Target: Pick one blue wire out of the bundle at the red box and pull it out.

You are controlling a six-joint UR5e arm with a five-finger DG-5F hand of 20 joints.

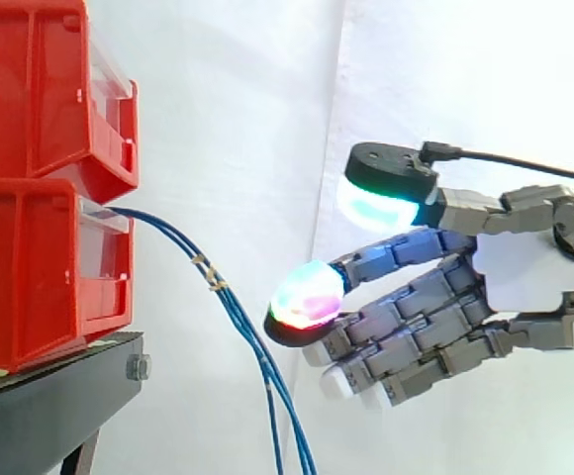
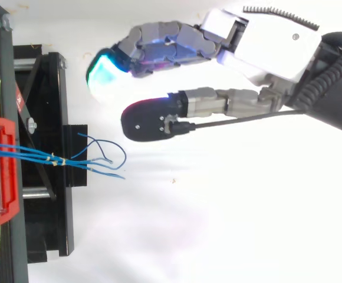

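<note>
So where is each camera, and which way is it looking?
Side view: beside the work, at about its height, looking level across at the red bins, the blue wires and the open hand at the right.
Top view: above, looking straight down on the stand, with the hand at the upper right.
Shared: the wires, a red bin and the hand, which is apart from the wires.

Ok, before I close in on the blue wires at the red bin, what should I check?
1. Hand open, fingers straight: ok.
2. Hand apart from the bundle of thin blue wires: ok.
3. One wire separated from the rest: not ok, pale ties bind them.
4. Wires lead out of the lower red plastic bin: ok.
5. How the wires are held inside it: cannot tell.
</note>
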